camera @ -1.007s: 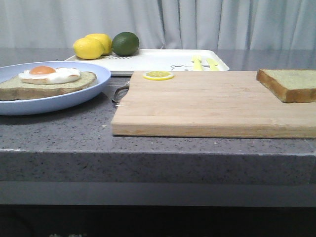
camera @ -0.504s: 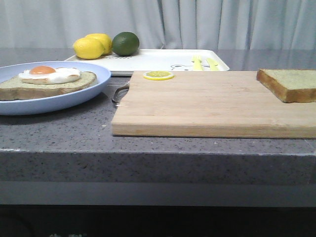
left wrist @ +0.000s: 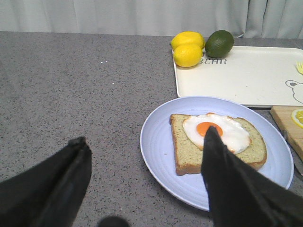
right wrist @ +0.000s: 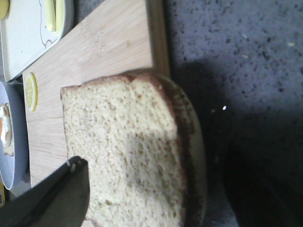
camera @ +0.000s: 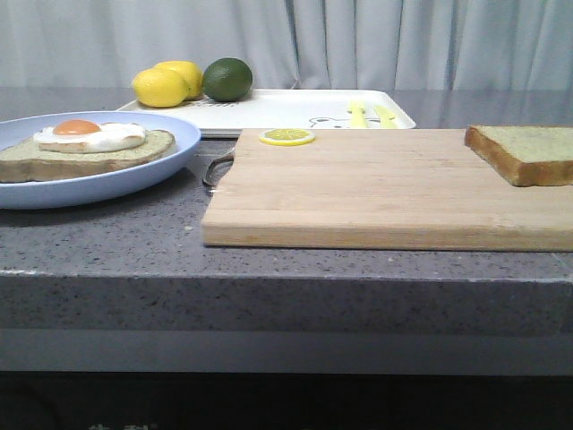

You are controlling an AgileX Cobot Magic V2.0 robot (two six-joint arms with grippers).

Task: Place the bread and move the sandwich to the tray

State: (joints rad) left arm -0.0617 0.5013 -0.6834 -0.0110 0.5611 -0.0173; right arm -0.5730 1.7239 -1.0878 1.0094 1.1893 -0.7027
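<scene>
The bread (camera: 526, 152) lies at the right end of the wooden cutting board; in the right wrist view it (right wrist: 132, 151) reaches past the board's edge. My right gripper (right wrist: 158, 163) is open, one finger (right wrist: 57, 194) on each side of the slice. The sandwich (camera: 85, 145), a slice with a fried egg, rests on the pale blue plate (camera: 134, 175) at the left. My left gripper (left wrist: 144, 137) is open above the plate's (left wrist: 161, 151) near rim, one finger (left wrist: 227, 175) in front of the egg (left wrist: 215, 131). The white tray (camera: 295, 109) sits at the back. Neither gripper shows in the front view.
Two lemons (camera: 170, 82) and an avocado (camera: 227, 79) sit on the tray's left end. A lemon slice (camera: 286, 137) lies on the cutting board (camera: 376, 188), whose metal handle (camera: 215, 170) points at the plate. The grey counter's front edge is near.
</scene>
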